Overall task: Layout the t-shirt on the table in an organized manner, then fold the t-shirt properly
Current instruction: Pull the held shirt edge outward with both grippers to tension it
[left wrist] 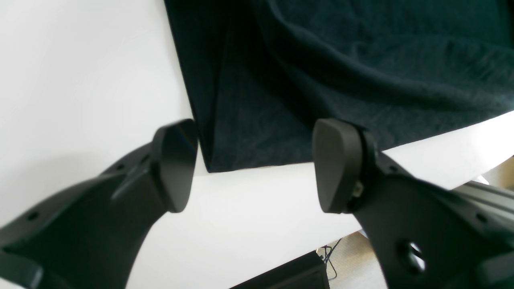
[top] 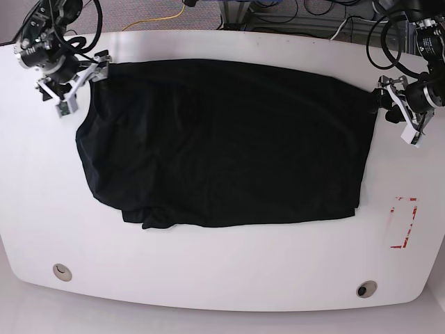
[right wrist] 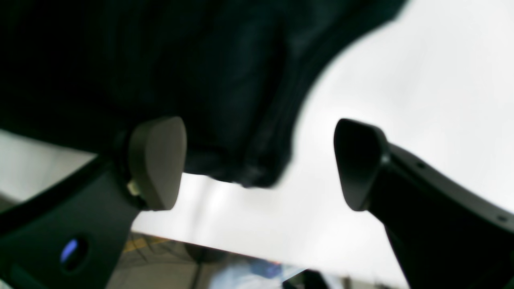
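Lying spread across the table (top: 229,278) with its long axis side to side, the t-shirt (top: 222,146) has one far corner at each claw (both wide, gripping nothing): left gripper (left wrist: 253,164) and right gripper (right wrist: 259,164) equally near.
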